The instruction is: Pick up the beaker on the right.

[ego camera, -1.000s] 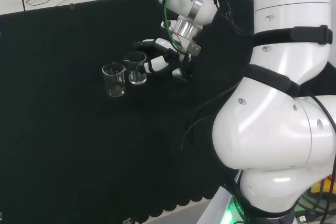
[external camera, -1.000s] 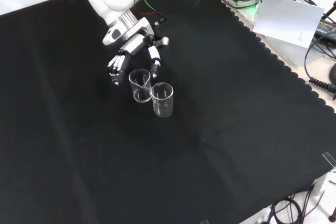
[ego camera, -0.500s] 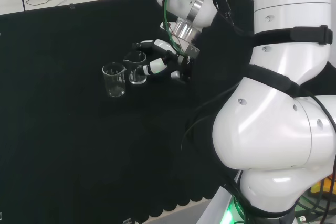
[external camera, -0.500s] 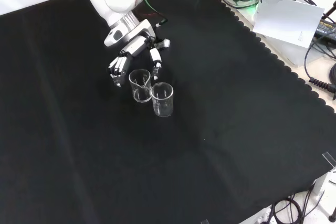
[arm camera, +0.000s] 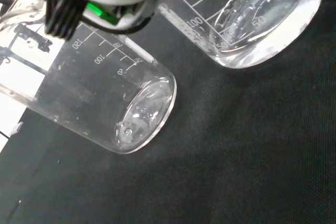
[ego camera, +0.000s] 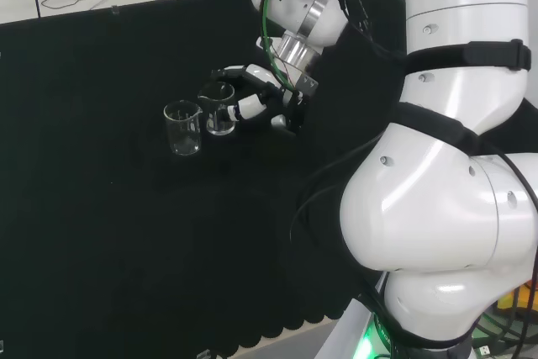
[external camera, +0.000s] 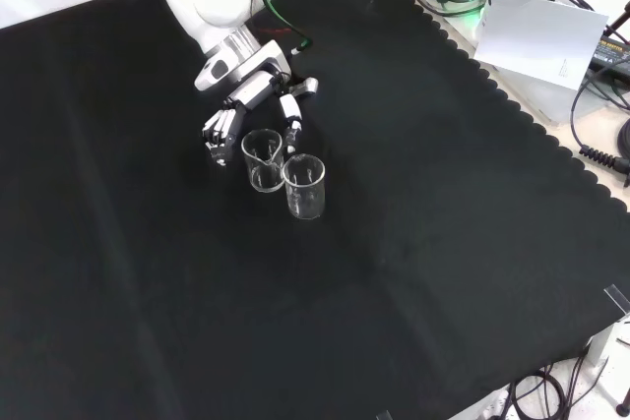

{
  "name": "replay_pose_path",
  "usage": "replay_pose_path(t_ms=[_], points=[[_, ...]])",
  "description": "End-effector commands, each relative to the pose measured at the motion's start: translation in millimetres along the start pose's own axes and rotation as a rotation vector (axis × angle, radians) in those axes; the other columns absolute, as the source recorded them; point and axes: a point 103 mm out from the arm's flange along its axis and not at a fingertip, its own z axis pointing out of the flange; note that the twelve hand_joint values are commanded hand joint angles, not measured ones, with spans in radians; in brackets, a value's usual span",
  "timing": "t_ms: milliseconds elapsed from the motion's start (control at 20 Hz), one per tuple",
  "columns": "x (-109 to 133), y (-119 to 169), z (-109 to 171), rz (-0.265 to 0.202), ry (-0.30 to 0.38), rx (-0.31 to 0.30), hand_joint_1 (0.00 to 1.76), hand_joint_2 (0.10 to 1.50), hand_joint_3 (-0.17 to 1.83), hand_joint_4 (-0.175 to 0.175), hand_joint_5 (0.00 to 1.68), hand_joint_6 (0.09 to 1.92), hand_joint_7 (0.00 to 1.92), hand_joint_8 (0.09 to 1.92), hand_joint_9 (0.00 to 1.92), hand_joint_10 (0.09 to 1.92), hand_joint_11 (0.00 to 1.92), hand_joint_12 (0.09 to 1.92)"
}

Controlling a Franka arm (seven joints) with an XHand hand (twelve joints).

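Front view: black cloth (external camera: 413, 272), scalloped edge.

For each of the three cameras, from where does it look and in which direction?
Head view: behind and above the arm's base, looking over the white arm links at two beakers; the hand reaches the nearer beaker.
Front view: opposite the arm, looking down on the cloth; the hand enters from the top.
Wrist view: at the wrist, close on both beakers.
Head and front views share hand and both beakers.

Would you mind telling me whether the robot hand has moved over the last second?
Hardly: in the front view the robot hand has stayed at the nearer beaker, which stands unmoved.
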Motion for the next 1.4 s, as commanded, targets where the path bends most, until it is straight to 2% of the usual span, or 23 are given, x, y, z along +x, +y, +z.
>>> replay_pose_path(t_ms=[50,600,950,1400], points=[[2,3,3,-0.012,0.019,-0.009,0.96,0.54,0.62,-0.037,0.48,0.09,0.29,0.65,0.44,0.63,0.05,1.36],[1,3,10,-0.020,0.043,0.001,0.96,0.53,0.63,-0.037,0.50,0.09,0.30,0.65,0.45,0.62,0.06,1.36],[2,6,11,-0.020,0.066,-0.021,0.96,0.53,0.64,-0.040,0.54,0.09,0.32,0.65,0.47,0.62,0.10,1.36],[6,10,13,-0.030,0.057,-0.020,0.96,0.53,0.65,-0.042,0.55,0.09,0.34,0.65,0.50,0.61,0.13,1.35]])
